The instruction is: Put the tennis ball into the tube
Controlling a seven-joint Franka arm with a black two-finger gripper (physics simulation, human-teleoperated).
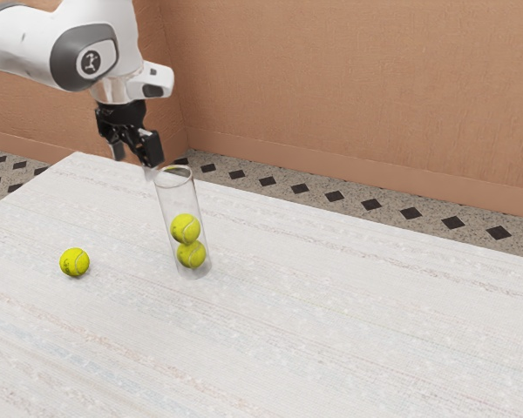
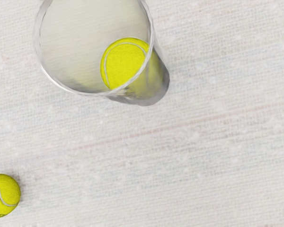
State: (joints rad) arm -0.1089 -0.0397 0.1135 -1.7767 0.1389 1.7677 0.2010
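Observation:
The black gripper [image 1: 135,158] is open above the table's far side, close to the mouth of the clear tube [image 1: 167,207] on the exterior view's left, with no ball between its fingers. The tube stands upright and holds two tennis balls, an upper one [image 1: 186,228] resting on a lower one [image 1: 192,254]. A loose tennis ball [image 1: 75,262] lies on the cloth, apart from the tube. Looking down in the wrist view, the tube's round rim [image 2: 57,84] surrounds part of a ball inside [image 2: 123,64]; the loose ball [image 2: 4,196] lies some distance away.
A pale, faintly striped cloth covers the table [image 1: 349,322]. Beyond its far edge are a patterned floor [image 1: 336,197] and an orange-brown wall [image 1: 357,78].

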